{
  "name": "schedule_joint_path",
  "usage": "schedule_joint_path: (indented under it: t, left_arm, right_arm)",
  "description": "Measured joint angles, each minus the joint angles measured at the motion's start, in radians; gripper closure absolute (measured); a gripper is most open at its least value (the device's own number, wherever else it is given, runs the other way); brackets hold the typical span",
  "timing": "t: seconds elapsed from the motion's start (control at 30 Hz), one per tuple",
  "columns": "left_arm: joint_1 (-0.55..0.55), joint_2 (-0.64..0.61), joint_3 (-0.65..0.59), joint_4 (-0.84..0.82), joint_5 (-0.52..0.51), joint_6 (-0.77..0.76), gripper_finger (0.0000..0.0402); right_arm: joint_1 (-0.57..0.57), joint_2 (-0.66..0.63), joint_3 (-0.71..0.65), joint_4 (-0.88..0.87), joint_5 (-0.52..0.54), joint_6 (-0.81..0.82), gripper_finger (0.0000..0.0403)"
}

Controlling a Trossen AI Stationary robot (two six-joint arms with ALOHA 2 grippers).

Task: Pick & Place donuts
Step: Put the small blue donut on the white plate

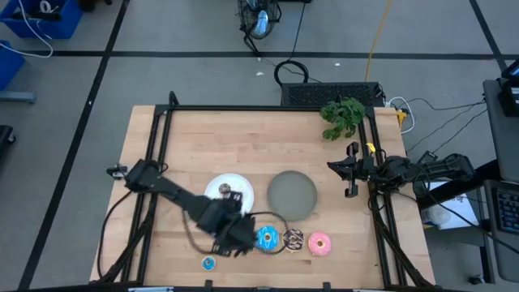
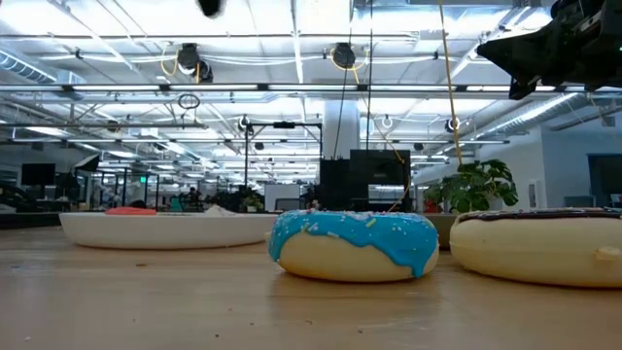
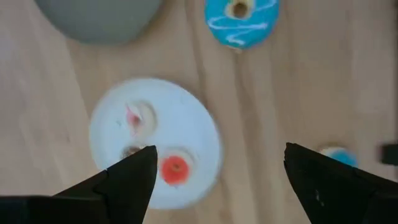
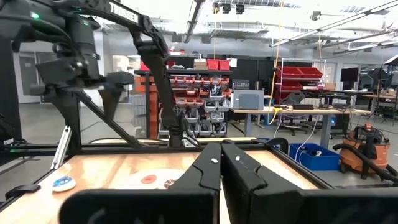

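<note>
Presently on the wooden desk [image 1: 243, 146]:

Left gripper [image 1: 238, 241]: above the near part of the desk, over the space between the white plate and the blue donut. In the left wrist view its fingers [image 3: 134, 177] stand wide apart with nothing between them.

Right gripper [image 1: 350, 170]: at the right edge of the desk, well apart from the donuts. In the right wrist view its two fingers [image 4: 208, 171] lie pressed together, holding nothing.

White plate [image 1: 239, 186]: near the middle of the desk, left of the grey plate. It carries three tiny donuts: a red one [image 3: 175, 168], a whitish-pink one [image 3: 138, 117], and a brown one [image 3: 132, 151] partly hidden by a finger.

Grey plate [image 1: 292, 193]: just right of the white plate, nothing seen on it.

Blue donut [image 1: 268, 238]: larger, lying flat on the desk near the front edge, just beside the left gripper. The low view shows its blue icing with white sprinkles.

Brown sprinkled donut [image 1: 293, 239]: larger, just right of the blue donut, on the desk.

Pink donut [image 1: 319, 243]: larger, right end of that row, on the desk.

Light blue tiny donut [image 1: 209, 263]: on the desk at the front edge, left of the blue donut and apart from it.

Green plant [image 1: 342, 116]: at the far right corner of the desk.
</note>
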Motion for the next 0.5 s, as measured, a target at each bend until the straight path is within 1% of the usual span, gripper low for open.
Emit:
schedule_joint_path:
  t: [0.23,0.37,0.5]
  left_arm:
    - [-0.135,0.003,-0.056,0.000,0.002,-0.170,0.0055]
    - [-0.203,0.002,-0.126,0.015,-0.005,-0.299,0.0055]
    - [-0.254,0.003,-0.197,0.062,-0.001,-0.380,0.0055]
  right_arm:
    - [0.000,0.000,0.000,-0.012,-0.001,0.000,0.0403]
    - [0.000,0.000,0.000,-0.010,-0.001,0.000,0.0403]
    - [0.000,0.000,0.000,-0.005,-0.001,0.000,0.0403]
